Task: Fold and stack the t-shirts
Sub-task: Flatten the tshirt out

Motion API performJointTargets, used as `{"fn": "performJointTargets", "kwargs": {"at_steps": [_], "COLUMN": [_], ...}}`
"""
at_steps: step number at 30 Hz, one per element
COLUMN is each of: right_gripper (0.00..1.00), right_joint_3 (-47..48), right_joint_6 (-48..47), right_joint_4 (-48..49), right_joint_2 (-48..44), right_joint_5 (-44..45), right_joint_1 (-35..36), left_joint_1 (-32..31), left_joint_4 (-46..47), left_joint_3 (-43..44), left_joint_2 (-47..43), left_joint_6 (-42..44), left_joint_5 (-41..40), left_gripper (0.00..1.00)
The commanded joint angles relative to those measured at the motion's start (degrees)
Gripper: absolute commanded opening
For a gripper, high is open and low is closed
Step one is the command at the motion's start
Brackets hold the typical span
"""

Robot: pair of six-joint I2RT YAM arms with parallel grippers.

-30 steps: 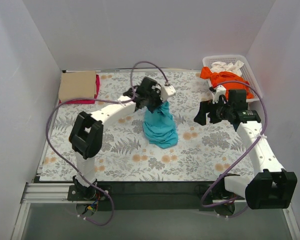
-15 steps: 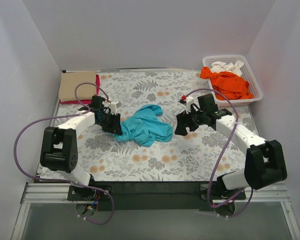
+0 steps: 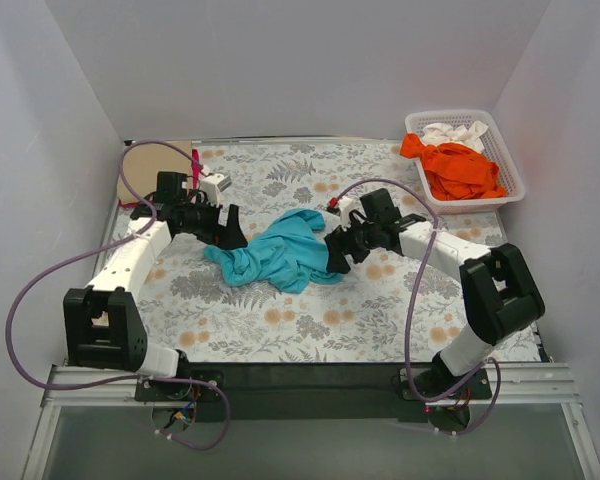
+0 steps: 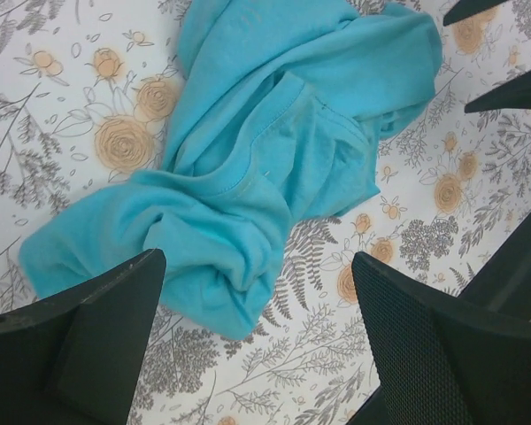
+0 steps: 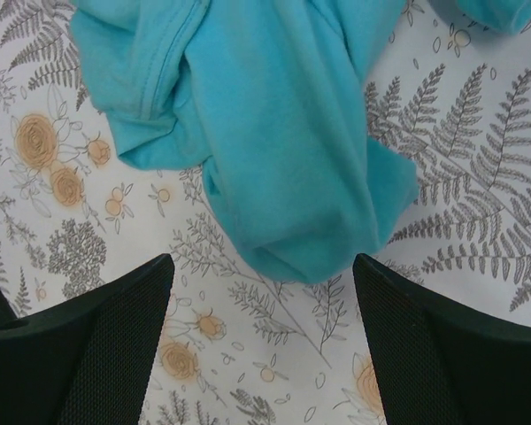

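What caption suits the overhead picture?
Left tool and right tool, both open, flank a crumpled teal shirt on floral cloth; orange shirt in basket.

a grey-and-orange floral cloth (image 3: 310, 320) covers the bench (image 3: 310, 375), printed with ferns and orange blossoms. a white plastic lattice basket (image 3: 513, 172) stands at its far right corner, just beside the white wall (image 3: 570, 110). the bench shows as a dark strip along the near edge.
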Motion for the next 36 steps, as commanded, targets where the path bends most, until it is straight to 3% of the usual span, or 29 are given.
{"fn": "performJointTargets", "kwargs": {"at_steps": [1,7,10,11,13,18,22,23,27,31,36], "right_gripper": [0.74,0.55,0.29,0.13,0.01,0.01,0.01,0.01,0.01,0.01,0.01], "right_joint_3": [4.5,8.0,9.1,9.5,9.7,9.1,8.8,8.7,7.9,6.8,3.5], "right_joint_6": [-1.2,-1.3,-1.3,-1.6,-1.7,0.3,0.6,0.6,0.2,0.9,-1.1], "right_joint_4": [4.3,4.9,4.8,4.3,3.9,2.3,0.3,-0.3,-3.1,-6.6,-11.6], "right_joint_2": [4.0,9.8,11.3,11.3,10.9,6.4,3.0,1.6,-3.6,-11.1,-23.1], "right_joint_5": [1.9,4.7,4.5,4.4,5.1,4.2,4.3,4.5,4.5,4.1,5.6], "right_joint_1": [0.4,0.7,0.7,0.7,0.6,0.1,-0.7,-1.3,-4.9,-8.8,-10.1], "left_joint_1": [-4.0,-14.3,-17.6,-18.1,-19.2,-22.2,-22.4,-22.4,-22.3,-21.8,-20.2], "left_joint_4": [3.7,12.0,14.1,14.6,15.5,17.1,17.7,17.7,16.6,10.5,0.9], "left_joint_3": [0.0,1.0,1.7,1.9,2.1,4.5,6.0,5.9,1.7,-5.0,-11.2], "left_joint_2": [2.9,6.5,9.2,10.6,12.0,18.5,20.6,20.0,11.0,-1.1,-15.1], "left_joint_6": [-0.2,-2.7,-2.5,-2.0,-1.4,-1.8,-4.0,-3.9,-0.4,4.0,9.3], "left_joint_5": [-2.6,-10.4,-12.8,-13.2,-14.5,-19.2,-20.8,-20.4,-16.8,-12.2,-12.3], "left_gripper": [0.8,0.8,0.78,0.77,0.75,0.68,0.43,0.3,0.01,0.0,0.0]}}
